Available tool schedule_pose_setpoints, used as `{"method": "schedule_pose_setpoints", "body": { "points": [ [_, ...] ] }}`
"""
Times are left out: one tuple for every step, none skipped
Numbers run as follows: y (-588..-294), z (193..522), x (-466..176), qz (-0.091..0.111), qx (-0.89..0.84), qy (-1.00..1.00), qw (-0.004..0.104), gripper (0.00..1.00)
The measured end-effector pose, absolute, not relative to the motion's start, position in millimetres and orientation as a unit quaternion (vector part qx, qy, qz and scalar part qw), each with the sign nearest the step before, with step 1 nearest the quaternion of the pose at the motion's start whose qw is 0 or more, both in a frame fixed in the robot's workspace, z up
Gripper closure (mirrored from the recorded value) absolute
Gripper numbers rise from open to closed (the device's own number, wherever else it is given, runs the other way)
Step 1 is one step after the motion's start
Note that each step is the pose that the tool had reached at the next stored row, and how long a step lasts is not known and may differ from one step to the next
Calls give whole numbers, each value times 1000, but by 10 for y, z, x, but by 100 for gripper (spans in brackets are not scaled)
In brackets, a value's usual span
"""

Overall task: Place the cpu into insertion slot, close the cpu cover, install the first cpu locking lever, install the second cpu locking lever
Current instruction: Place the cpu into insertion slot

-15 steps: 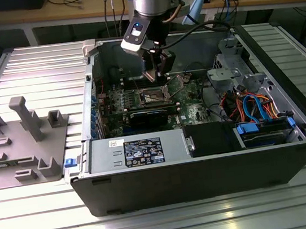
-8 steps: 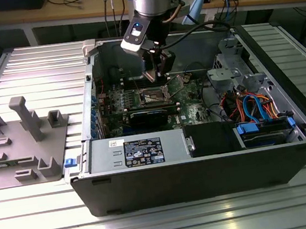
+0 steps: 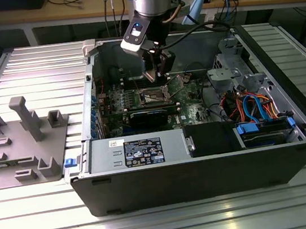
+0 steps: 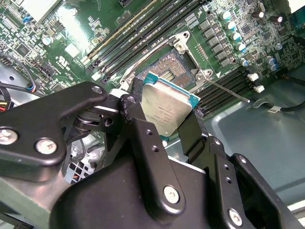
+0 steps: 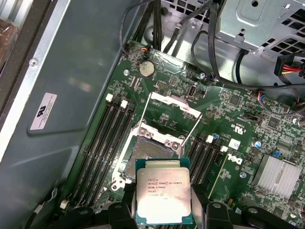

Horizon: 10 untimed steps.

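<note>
Claw (image 4: 162, 114): clenched on the cpu (image 4: 167, 106), one finger on each of two opposite edges. Chip held flat, metal top facing the first wrist view (image 5: 163, 198). In the exterior view the claw (image 3: 155, 71) hangs inside the open computer case (image 3: 207, 175).

Just beyond the claw's tips, and lower: the insertion slot (image 5: 151, 153), contact field bare, nothing seated in it. The chip overlaps the near edge of the slot in both wrist views but sits apart from it and above it; not in contact, as far as I can judge.

The cpu cover (image 5: 174, 103) stands raised on the far side of the slot from the claw, window open. One thin lever (image 4: 228, 90) sticks out to the side of the slot, unlatched.

Round the slot: green motherboard (image 5: 228, 133). The case rests on a ribbed metal tabletop (image 3: 42, 221); a grey fixture (image 3: 20, 144) lies well apart from the claw, outside the case.

Progress, judged: chip is picked up and carried over the slot. Not yet done: seating, cover closing, both levers.
</note>
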State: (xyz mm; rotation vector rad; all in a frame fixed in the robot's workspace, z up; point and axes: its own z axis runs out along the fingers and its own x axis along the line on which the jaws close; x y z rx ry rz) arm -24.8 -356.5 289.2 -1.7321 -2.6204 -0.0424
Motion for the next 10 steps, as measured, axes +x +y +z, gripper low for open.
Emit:
{"method": "schedule_pose_setpoints", "body": {
  "points": [
    [-3565,2892,-248,-14,-552,-834,0,46],
    [-3565,2892,-248,-13,-552,-834,0,46],
    [-3565,2891,-248,-13,-552,-834,0,46],
    [-3565,2891,-248,-13,-553,-833,0,46],
    [-3565,2891,-248,-14,-553,-833,0,46],
    [-3565,2890,-248,-13,-553,-833,0,46],
    [-3565,2890,-248,-14,-553,-833,0,46],
    [-3565,2890,-248,-13,-554,-833,0,46],
    [-3565,2890,-248,-13,-554,-832,0,46],
    [-3565,2889,-248,-13,-554,-832,0,46]
  ]
}}
